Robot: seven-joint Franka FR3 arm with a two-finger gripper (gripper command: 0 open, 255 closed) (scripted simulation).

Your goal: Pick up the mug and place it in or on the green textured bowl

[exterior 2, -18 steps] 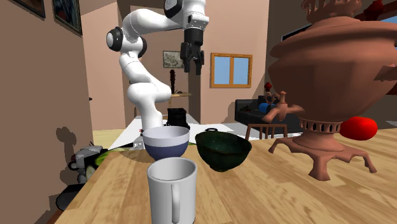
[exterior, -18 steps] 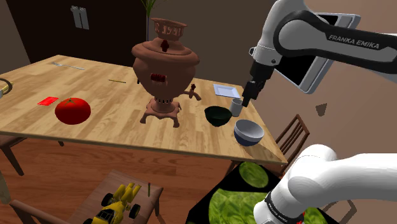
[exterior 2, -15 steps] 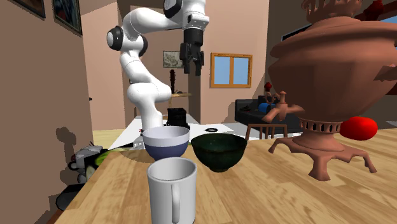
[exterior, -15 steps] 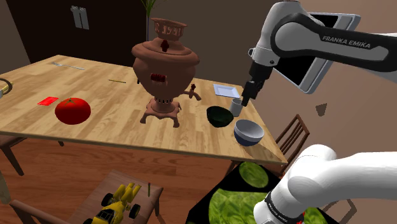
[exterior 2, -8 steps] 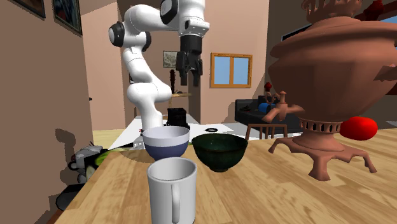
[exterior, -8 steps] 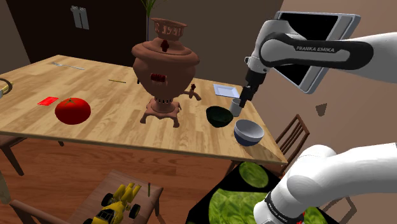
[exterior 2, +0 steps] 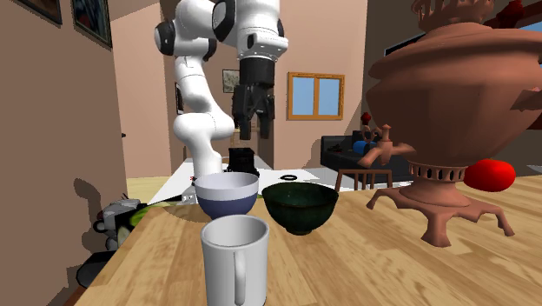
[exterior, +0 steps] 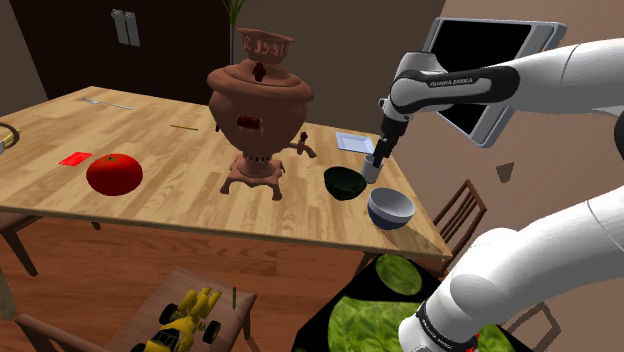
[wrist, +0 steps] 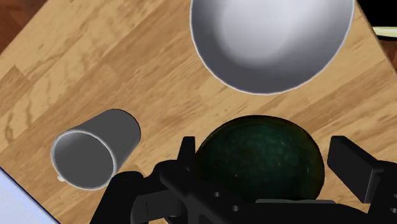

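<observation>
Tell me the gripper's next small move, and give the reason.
Probably shift the gripper sideways until it is over the mug, and only then lower it. In the wrist view its open fingers frame the dark green bowl, not the mug. The mug stands upright and untouched on the table beside that bowl.

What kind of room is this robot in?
Probably a dining room in a house: a wooden table holding a mug and a samovar, a chair beside it, and a window behind.
</observation>
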